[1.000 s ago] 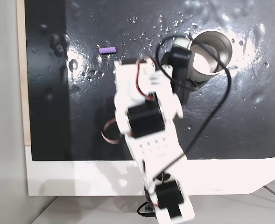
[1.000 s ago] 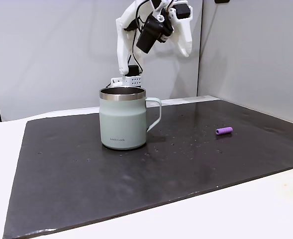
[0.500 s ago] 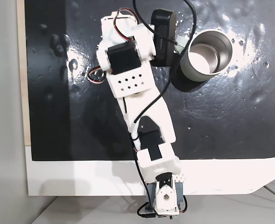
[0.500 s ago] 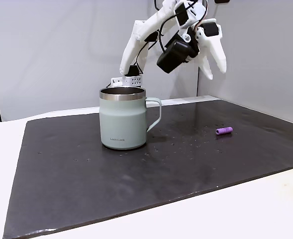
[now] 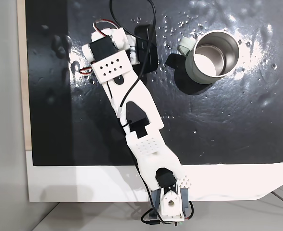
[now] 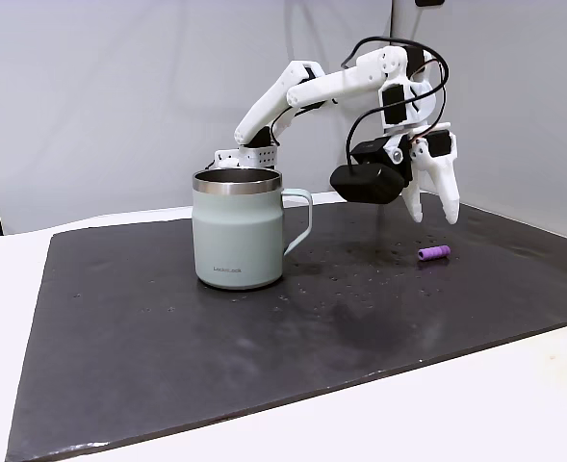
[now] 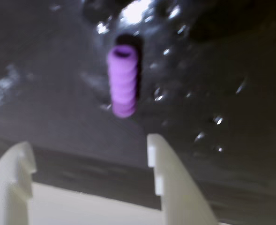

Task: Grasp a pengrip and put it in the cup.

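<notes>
A: The end effector (image 6: 435, 204) hangs spread wide and empty above the dark mat (image 6: 264, 337) on the tabletop. The pen grip (image 6: 433, 253) lies on its side below and slightly nearer the camera, well apart from the cup (image 6: 237, 229).

B: In the wrist view the pen grip (image 7: 123, 80) sits ahead of the two fingers (image 7: 168, 173), not between them. If it drops straight down, I'd expect a fingertip to land beside it and roll it away.

A: And the mat looks glossy, so a glancing pinch could squirt it out.
</notes>
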{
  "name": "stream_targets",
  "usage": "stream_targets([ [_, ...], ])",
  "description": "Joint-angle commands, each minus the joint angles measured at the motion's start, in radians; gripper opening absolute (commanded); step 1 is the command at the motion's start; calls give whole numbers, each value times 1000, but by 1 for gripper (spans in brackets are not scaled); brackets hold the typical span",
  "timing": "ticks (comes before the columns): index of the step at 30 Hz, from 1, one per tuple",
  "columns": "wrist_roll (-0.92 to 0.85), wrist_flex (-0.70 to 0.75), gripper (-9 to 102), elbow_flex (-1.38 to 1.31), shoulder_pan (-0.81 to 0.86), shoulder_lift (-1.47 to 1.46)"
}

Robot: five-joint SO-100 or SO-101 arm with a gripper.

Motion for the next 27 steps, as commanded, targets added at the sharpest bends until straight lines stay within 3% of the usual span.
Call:
stream_targets([
  [1,20,-15,23,-78,3,-23],
  [13,-5,-29,20,-296,-3,-262],
  [27,-18,-3,0,-336,-11,-353],
])
